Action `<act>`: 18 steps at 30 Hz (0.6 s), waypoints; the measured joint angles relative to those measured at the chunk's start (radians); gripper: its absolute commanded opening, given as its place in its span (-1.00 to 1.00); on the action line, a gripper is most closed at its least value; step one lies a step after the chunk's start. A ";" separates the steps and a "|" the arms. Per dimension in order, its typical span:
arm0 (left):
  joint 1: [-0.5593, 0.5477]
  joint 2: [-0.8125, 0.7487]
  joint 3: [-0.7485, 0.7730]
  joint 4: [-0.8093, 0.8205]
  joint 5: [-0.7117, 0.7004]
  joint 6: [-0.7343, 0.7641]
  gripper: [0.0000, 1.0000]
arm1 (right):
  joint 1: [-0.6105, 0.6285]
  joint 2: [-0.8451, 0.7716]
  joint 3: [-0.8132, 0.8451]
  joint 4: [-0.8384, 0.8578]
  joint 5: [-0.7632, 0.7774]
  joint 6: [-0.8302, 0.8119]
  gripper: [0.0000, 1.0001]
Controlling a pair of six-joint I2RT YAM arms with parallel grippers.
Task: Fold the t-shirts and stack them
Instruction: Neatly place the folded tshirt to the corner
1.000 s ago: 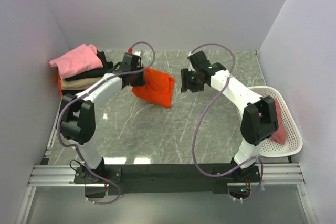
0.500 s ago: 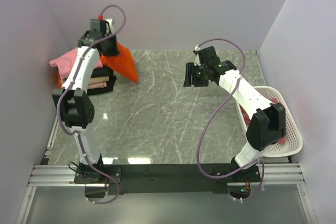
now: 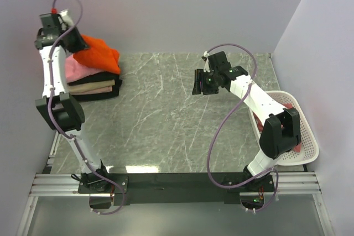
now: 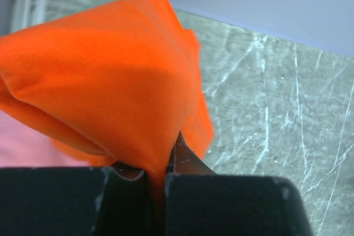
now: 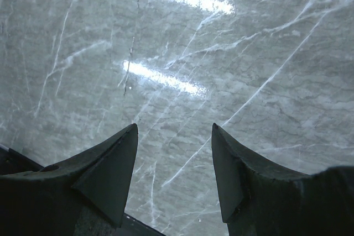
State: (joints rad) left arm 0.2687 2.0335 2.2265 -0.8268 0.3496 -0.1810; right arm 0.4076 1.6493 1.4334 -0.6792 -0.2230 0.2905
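The left gripper (image 4: 156, 178) is clamping its jaws together on a pinched fold of the orange t-shirt (image 3: 100, 53). Over the last second it has been carrying that shirt up and across from a spot to the right of the stack (image 3: 91, 85), and the bundle is now settling on top of the stack, covering most of the pink t-shirt (image 3: 76, 70). By my reading the folding is done and the stacking step is nearly finishing, with only the letting-go remaining. The gripper is sitting at the stack's far-left edge, and the orange cloth is spreading rightward from its fingertips (in the wrist view it is billowing out just ahead of them).

Well to the right of the stack, the right gripper (image 5: 174, 131) is hanging over the bare marble table (image 3: 166, 131), jaws standing apart and holding nothing, hardly shifting since a moment ago. Farthest right of the stack, the white basket (image 3: 311, 150) is holding a rose-red t-shirt (image 3: 296, 136), presumably waiting its turn.
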 measured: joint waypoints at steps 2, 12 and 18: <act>0.044 -0.011 -0.022 0.005 0.024 -0.002 -0.99 | 0.000 0.000 -0.003 0.000 -0.008 -0.001 0.26; 0.138 -0.142 -0.240 0.085 0.008 -0.002 -0.99 | 0.000 -0.002 -0.050 0.021 -0.035 -0.002 0.26; 0.144 -0.217 -0.454 0.155 -0.121 0.000 -0.99 | 0.000 -0.010 -0.067 0.025 -0.037 -0.007 0.26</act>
State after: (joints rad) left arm 0.4126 1.8160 1.7725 -0.6720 0.2291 -0.1806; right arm 0.4076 1.6398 1.3666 -0.6544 -0.2600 0.2836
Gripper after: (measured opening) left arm 0.063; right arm 0.631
